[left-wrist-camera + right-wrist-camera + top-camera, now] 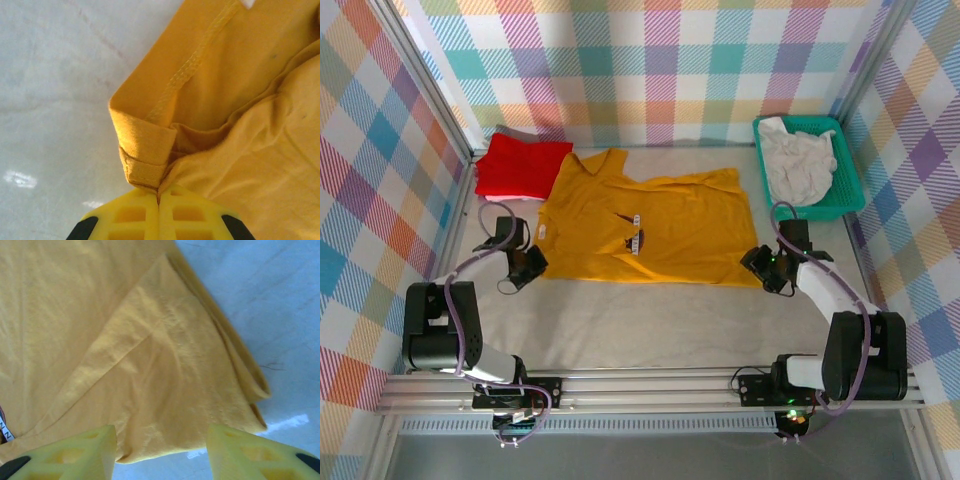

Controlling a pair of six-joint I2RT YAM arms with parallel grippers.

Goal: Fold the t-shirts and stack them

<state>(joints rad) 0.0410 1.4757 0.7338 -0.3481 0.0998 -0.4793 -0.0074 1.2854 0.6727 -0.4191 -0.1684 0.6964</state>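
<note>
The left end effector [159, 194] is clamped shut on a folded hem corner of the mustard-yellow t-shirt [240, 100]; its yellow fingers are pressed together, with the cloth pinched at their tips. The right end effector [161, 437] is held apart, and the shirt's near right corner is seen lying between its fingers, unpinched. The shirt is spread across the middle of the desk [650, 320], partly doubled over itself. A red t-shirt [523, 165] is laid just beside it at the far left. An off-white t-shirt [798, 165] is heaped in the teal basket [850, 195] at the far right.
</note>
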